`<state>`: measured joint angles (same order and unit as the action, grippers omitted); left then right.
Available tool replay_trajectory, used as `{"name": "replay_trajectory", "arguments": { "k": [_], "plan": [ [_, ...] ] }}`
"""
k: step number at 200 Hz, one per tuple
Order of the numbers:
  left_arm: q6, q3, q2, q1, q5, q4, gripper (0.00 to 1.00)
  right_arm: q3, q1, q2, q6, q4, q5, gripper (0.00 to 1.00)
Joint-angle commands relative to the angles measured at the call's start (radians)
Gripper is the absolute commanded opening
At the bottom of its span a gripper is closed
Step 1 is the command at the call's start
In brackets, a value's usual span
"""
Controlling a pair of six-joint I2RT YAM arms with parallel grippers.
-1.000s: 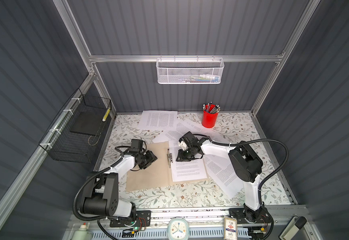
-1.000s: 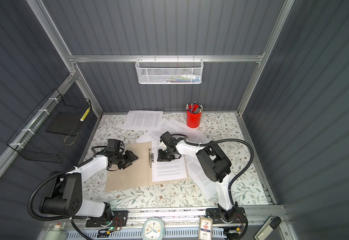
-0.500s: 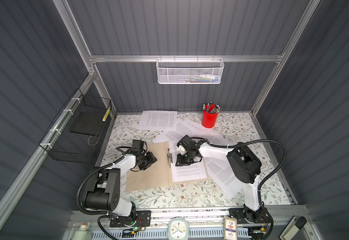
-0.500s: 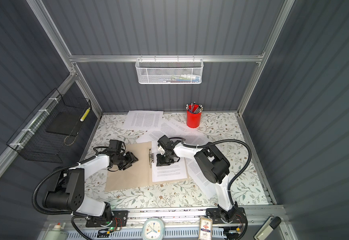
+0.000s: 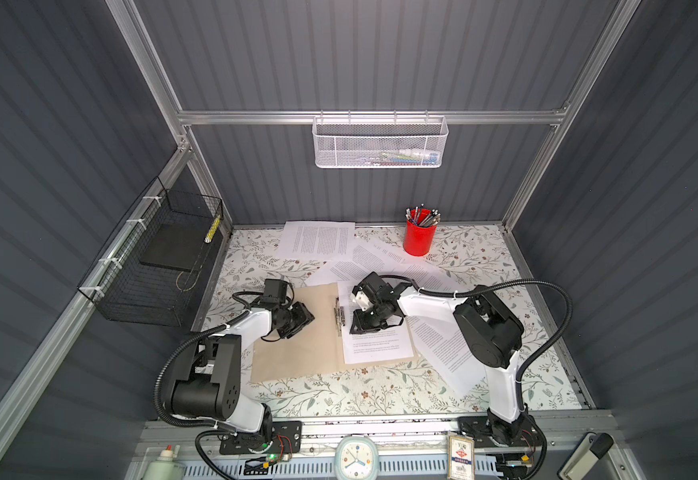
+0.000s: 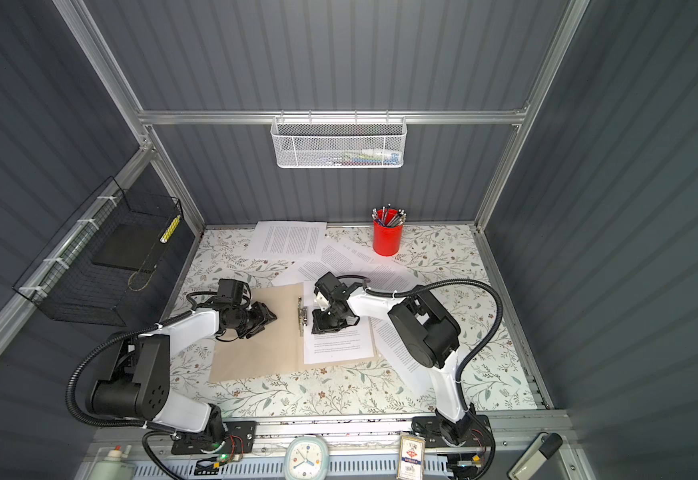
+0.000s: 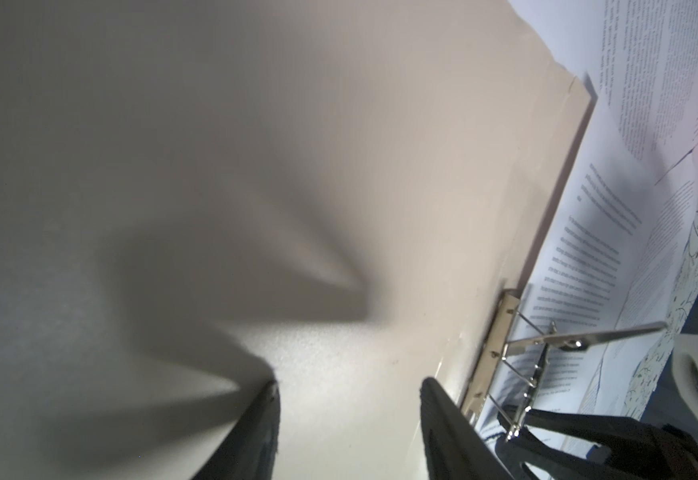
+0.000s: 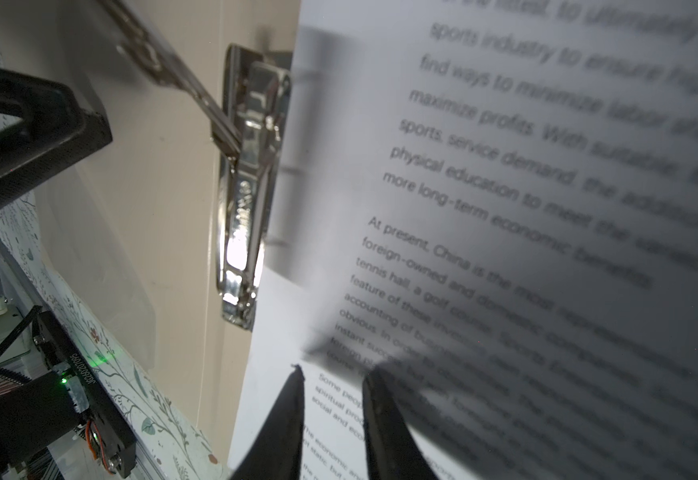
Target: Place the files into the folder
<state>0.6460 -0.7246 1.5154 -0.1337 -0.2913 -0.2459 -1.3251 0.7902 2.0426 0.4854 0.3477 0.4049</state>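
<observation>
Left side: I am holding my left gripper (image 5: 303, 321) low over the left flap of the folder (image 5: 293, 361), which is lying opened flat on the table (image 5: 339, 399). In the left wrist view its jaws are standing well apart with nothing between them but bare tan card. One fingertip (image 7: 266, 399) is meeting its own shadow, so it looks to be touching the flap (I cannot tell about the other tip).

Centre: the metal clip (image 5: 340, 318) is sitting along the folder's spine. Its lever is standing raised off the base, as both wrist views are showing.

Right of the spine: a printed sheet (image 5: 380, 351) is lying on the folder's right half, its long edge just beside the clip. I am bringing my right gripper (image 5: 362, 327) down onto the part of this sheet nearest the clip. In the right wrist view the jaws are standing only narrowly parted, with printed lines showing in the gap, so they are pinching nothing. The tips are sitting at the paper (contact not certain).

Further right and behind: the loose files (image 5: 443, 353) are lying outside the folder. One is lying under my right arm and overhanging the folder's right edge, and others are fanning out behind the folder toward the red cup (image 5: 420, 243).
</observation>
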Motion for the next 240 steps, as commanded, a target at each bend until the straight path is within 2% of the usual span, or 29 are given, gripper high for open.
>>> {"name": "replay_trajectory", "arguments": {
  "k": [1,90,125,155,190,204,223,225,227,240],
  "plan": [
    [-0.019,0.03,0.051,0.009,0.032,-0.06,0.56,0.059,0.025,0.025,-0.018,0.057,0.0,0.28],
    [-0.009,0.029,0.06,0.02,0.021,-0.055,0.56,0.114,0.027,0.0,-0.04,-0.003,0.024,0.28],
    [0.007,0.028,0.037,0.025,0.018,-0.06,0.56,0.073,0.021,-0.004,-0.047,-0.07,0.058,0.37],
    [-0.01,-0.004,-0.038,0.028,0.026,-0.1,0.57,0.014,0.012,-0.023,-0.035,-0.083,0.072,0.43],
    [-0.038,-0.1,-0.174,0.023,0.024,-0.167,0.65,0.094,-0.072,-0.222,0.002,-0.152,0.053,0.56],
    [-0.05,-0.151,-0.217,-0.004,0.033,-0.207,0.67,0.158,-0.131,-0.337,0.014,-0.176,0.024,0.67],
    [-0.062,-0.231,-0.239,-0.118,0.079,-0.252,0.71,0.251,-0.22,-0.491,0.004,-0.167,-0.036,0.84],
    [-0.061,-0.24,-0.237,-0.134,0.085,-0.252,0.71,0.267,-0.231,-0.509,0.004,-0.167,-0.044,0.95],
    [-0.061,-0.246,-0.236,-0.151,0.092,-0.253,0.71,0.28,-0.24,-0.528,0.006,-0.169,-0.053,0.98],
    [-0.038,-0.285,-0.205,-0.263,0.097,-0.235,0.71,0.378,-0.318,-0.647,0.027,-0.183,-0.135,0.99]
  ]
}}
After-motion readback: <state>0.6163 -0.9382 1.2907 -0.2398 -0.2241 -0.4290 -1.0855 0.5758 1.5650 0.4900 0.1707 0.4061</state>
